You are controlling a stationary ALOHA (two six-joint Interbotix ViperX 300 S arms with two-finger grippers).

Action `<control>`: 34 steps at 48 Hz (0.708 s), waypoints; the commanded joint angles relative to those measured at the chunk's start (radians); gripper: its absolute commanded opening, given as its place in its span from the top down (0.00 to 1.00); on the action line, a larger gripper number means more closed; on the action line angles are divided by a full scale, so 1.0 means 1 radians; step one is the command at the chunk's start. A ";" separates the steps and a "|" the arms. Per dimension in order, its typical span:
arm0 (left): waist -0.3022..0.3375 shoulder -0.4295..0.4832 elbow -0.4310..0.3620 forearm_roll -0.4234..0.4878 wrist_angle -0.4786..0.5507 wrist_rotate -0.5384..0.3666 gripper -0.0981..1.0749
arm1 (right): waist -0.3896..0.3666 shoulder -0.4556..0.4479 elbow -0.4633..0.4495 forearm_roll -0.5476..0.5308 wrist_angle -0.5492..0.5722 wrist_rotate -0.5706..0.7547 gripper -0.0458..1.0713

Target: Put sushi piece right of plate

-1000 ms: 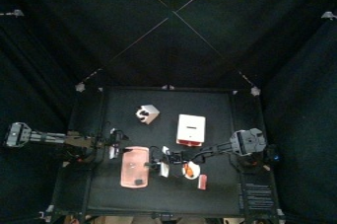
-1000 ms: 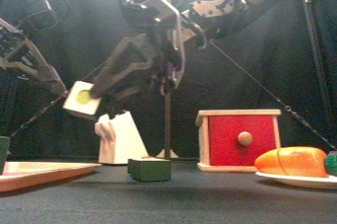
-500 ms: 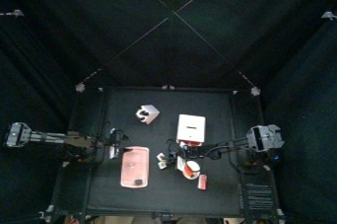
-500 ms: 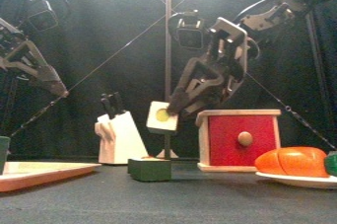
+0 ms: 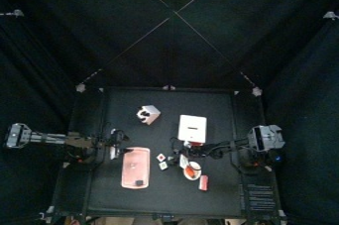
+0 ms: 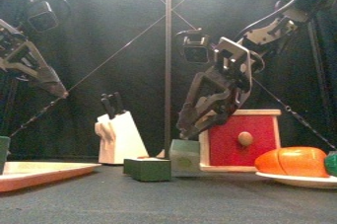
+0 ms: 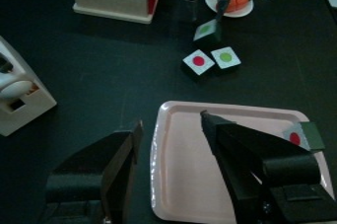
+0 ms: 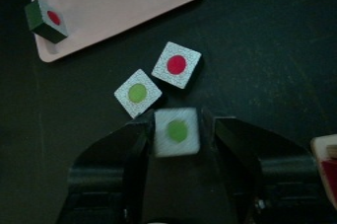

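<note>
The salmon-pink plate (image 5: 134,167) lies at the table's front left; it also shows in the left wrist view (image 7: 231,164) and the right wrist view (image 8: 118,1). My right gripper (image 8: 174,141) is open around a white sushi piece with a green dot (image 8: 174,131). In the front view this sushi piece (image 6: 184,156) is at table level, right beside a green-sided piece (image 6: 149,169). Two loose pieces, a green-dot one (image 8: 136,92) and a red-dot one (image 8: 175,62), lie right of the plate. A red-dot piece (image 8: 46,18) sits on the plate's corner. My left gripper (image 7: 178,169) is open over the plate.
A red box with a white top (image 5: 193,128) stands behind the right gripper. A white block (image 5: 145,116) stands at the back left. An orange item on a white dish (image 6: 293,161) lies at the front right. The left arm (image 5: 40,138) rests at the left edge.
My right gripper has carried the green-dot sushi piece to the right and down, from high over the left of the table to table level beside the loose pieces. The left arm has not moved.
</note>
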 commanded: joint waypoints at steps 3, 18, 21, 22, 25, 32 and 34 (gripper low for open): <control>0.005 0.002 -0.012 -0.002 -0.006 0.000 0.17 | -0.005 -0.018 -0.020 -0.003 -0.005 -0.003 0.20; 0.005 0.002 -0.011 -0.002 -0.006 0.000 0.17 | -0.005 -0.020 -0.023 -0.006 -0.005 -0.003 0.19; 0.005 0.002 -0.011 -0.002 -0.008 0.000 0.17 | -0.005 -0.018 -0.025 -0.006 -0.005 -0.003 0.19; 0.005 0.002 -0.012 0.000 -0.008 0.000 0.17 | -0.005 -0.018 -0.025 -0.006 -0.005 -0.003 0.19; 0.005 0.002 -0.012 0.000 -0.008 0.000 0.17 | -0.005 -0.018 -0.026 -0.006 -0.005 -0.003 0.19; 0.005 0.002 -0.011 0.000 -0.008 0.000 0.17 | -0.005 -0.018 -0.031 -0.006 -0.003 -0.003 0.19; 0.005 0.002 -0.011 -0.002 -0.006 0.000 0.17 | -0.005 -0.018 -0.032 -0.006 -0.003 -0.005 0.19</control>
